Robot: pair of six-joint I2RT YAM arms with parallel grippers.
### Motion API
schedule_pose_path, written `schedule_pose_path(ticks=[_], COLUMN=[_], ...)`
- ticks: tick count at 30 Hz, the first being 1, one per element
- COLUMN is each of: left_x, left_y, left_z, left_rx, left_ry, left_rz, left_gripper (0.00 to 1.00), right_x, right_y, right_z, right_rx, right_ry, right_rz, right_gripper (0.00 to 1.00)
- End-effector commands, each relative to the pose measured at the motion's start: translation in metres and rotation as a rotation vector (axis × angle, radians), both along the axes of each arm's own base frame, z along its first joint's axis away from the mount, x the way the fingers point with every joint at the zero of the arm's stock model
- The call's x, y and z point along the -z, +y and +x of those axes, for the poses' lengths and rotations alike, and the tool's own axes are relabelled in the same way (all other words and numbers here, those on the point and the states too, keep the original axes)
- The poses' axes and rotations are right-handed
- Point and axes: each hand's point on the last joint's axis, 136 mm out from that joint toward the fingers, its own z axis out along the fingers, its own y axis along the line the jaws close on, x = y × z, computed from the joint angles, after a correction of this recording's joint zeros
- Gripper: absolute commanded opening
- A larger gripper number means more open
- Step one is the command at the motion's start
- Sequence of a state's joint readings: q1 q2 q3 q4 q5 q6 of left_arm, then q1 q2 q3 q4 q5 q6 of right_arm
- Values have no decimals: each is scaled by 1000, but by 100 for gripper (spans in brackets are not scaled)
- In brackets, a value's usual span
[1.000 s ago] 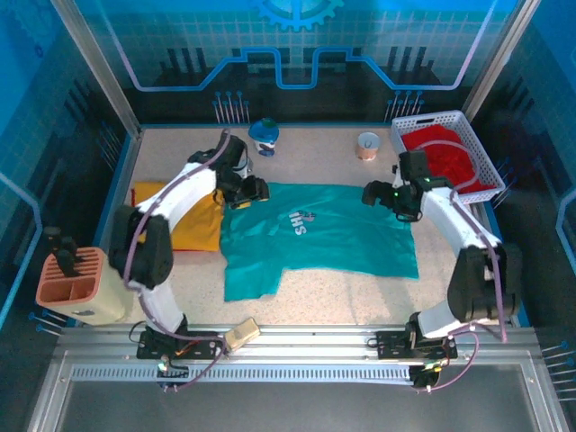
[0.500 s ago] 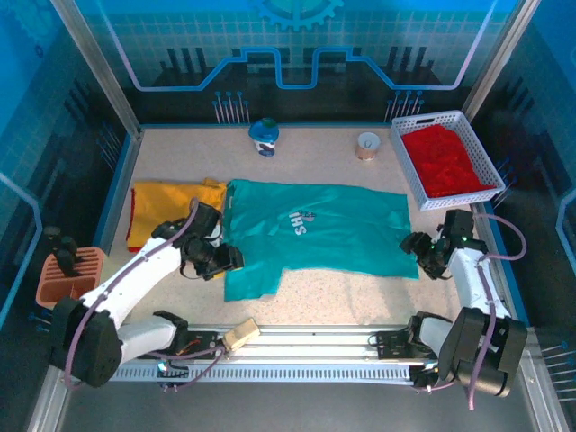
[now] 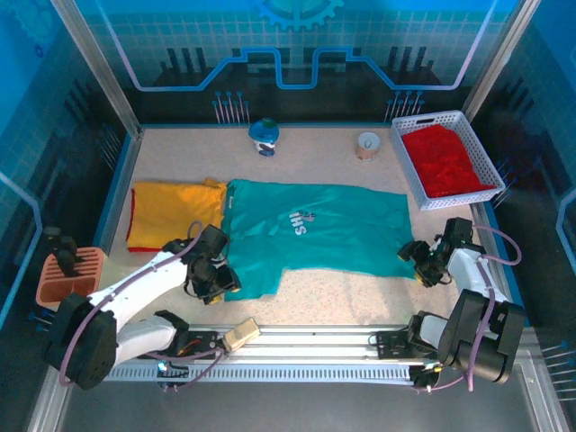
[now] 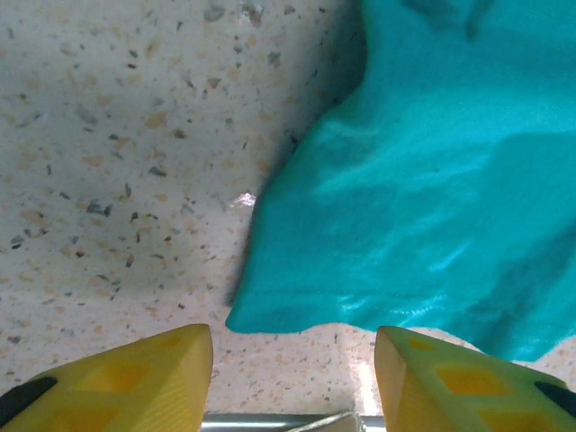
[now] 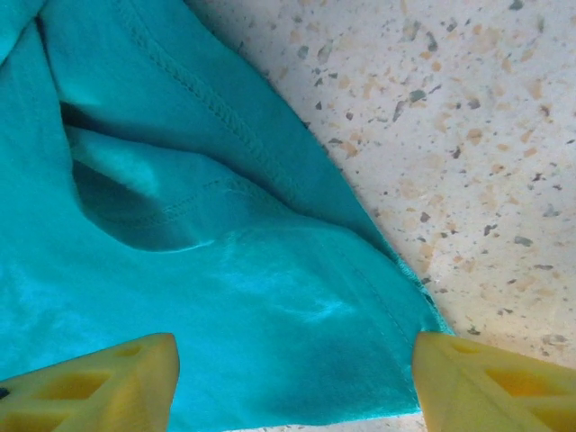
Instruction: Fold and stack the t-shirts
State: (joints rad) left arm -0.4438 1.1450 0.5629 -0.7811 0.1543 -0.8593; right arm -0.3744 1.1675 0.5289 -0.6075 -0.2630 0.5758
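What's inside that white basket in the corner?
A red t-shirt lies bunched inside the white basket, filling it. The cloth covers the basket's floor, so anything underneath cannot be seen.

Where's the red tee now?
Top view, far right corner: the red tee lies in the white basket, right of the cup and beyond the teal tee.

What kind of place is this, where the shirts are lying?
Probably a robot test cell in a lab, not a home. A speckled table sits inside blue printed walls, and two robot arms are bolted to a metal rail at its near edge.
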Motion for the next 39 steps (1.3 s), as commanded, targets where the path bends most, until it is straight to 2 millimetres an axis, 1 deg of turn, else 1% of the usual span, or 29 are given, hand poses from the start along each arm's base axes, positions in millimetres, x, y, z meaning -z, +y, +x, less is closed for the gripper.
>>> schedule_pose_path(ticks=[1, 4, 7, 9, 16, 21, 23, 28, 32, 33, 34, 36, 37, 38, 39], left_x=[14, 19, 23, 25, 29, 24, 23, 22, 22, 21, 21, 19, 18, 17, 17], left_y=[0, -5, 1, 1, -6, -11, -12, -14, -14, -14, -15, -16, -16, -16, -16], left_z=[2, 3, 0, -1, 7, 18, 20, 21, 21, 21, 21, 22, 22, 23, 23], left_rx=[-35, -27, -3, 1, 18, 43, 47, 51, 50, 50, 51, 54, 55, 55, 55], left_ry=[1, 22, 49, 56, 50, 20, 13, 6, -1, -4, -4, -7, -7, -10, -12], left_rz=[9, -7, 37, 43, 27, 19, 14, 0, 0, -3, -4, -10, -11, -12, -12], left_gripper=[50, 47, 44, 42, 31, 19, 16, 10, 9, 9, 9, 9, 8, 9, 9], right_x=[2, 2, 1, 1, 5, 9, 12, 16, 12, 10, 7, 1, -1, -4, -6], right_y=[-3, -5, -9, -10, -11, -10, -8, -6, -7, -7, -5, -6, -7, -8, -8], right_z=[-1, -1, -2, -2, -1, 1, 2, 1, 0, -1, -2, -4, -7, -10, -14], right_rx=[7, 15, 15, 19, 22, 13, 11, 7, 12, 12, 9, 8, 11, 21, 35], right_ry=[5, 7, 20, 26, 35, 30, 32, 42, 38, 37, 36, 36, 41, 46, 47], right_rz=[0, -14, -32, -37, -34, -26, -18, -7, -17, -17, -14, -23, -34, -45, -45], right_gripper=[70, 70, 69, 69, 66, 57, 53, 47, 44, 45, 49, 69, 72, 73, 71])
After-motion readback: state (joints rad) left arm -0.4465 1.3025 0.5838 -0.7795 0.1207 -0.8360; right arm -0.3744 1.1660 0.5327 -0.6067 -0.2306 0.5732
